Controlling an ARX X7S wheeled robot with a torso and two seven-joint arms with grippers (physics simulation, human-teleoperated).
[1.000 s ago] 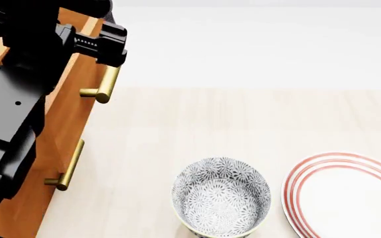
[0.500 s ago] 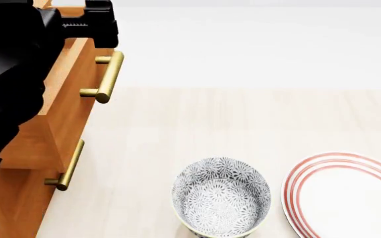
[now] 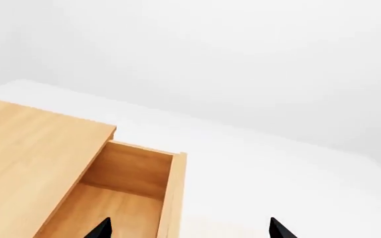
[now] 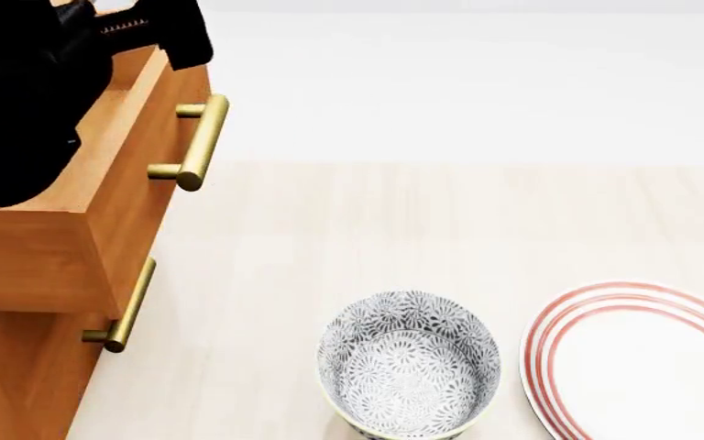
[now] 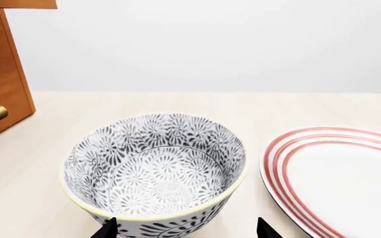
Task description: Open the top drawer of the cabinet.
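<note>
The cabinet (image 4: 22, 376) stands at the left of the head view. Its top drawer (image 4: 132, 215) is pulled out, with its brass handle (image 4: 193, 137) free. The left wrist view looks down into the open top drawer (image 3: 127, 171), beside the cabinet's top (image 3: 31, 158). My left gripper (image 3: 189, 230) is open and empty above the drawer's front edge. Its black body (image 4: 157, 32) shows above and left of the handle, apart from it. My right gripper (image 5: 186, 230) is open and empty, close in front of a patterned bowl (image 5: 154, 173).
The black-and-white patterned bowl (image 4: 407, 367) and a red-rimmed white plate (image 4: 640, 357) sit on the light wooden floor right of the cabinet. The second drawer's brass handle (image 4: 120, 307) sticks out below the top drawer. The cabinet's lower corner (image 5: 2, 74) shows in the right wrist view.
My left gripper has come off the upper end of the top drawer's handle and moved up and to the left. The drawer stays pulled out. Bowl and plate have not moved.
</note>
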